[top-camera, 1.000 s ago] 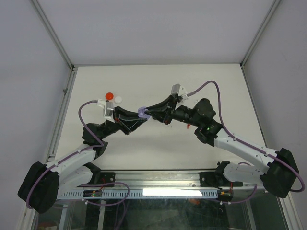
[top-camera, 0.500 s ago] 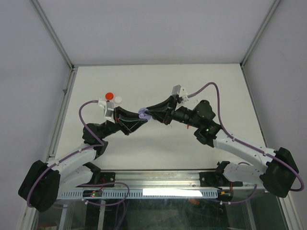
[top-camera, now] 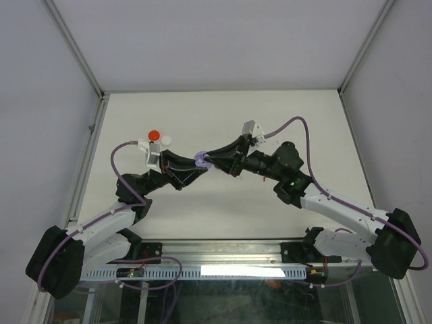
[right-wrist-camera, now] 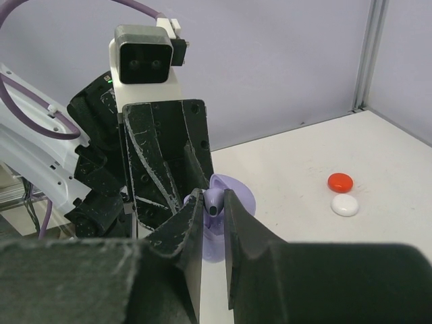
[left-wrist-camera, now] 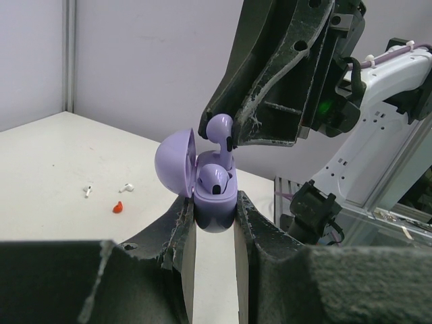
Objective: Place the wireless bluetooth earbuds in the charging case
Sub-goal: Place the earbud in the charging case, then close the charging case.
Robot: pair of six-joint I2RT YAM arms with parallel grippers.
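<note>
Clutter: red disc point(right-wrist-camera: 340, 181), white disc point(right-wrist-camera: 344, 205) well apart from case point(left-wrist-camera: 214, 210), lavender earbud point(left-wrist-camera: 219, 128).

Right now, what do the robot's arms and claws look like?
Left arm and right arm match: white segments, bulky black joints, a purple cable each. Left gripper and right gripper have two black, scuffed fingers. A green light glows on the right.
</note>
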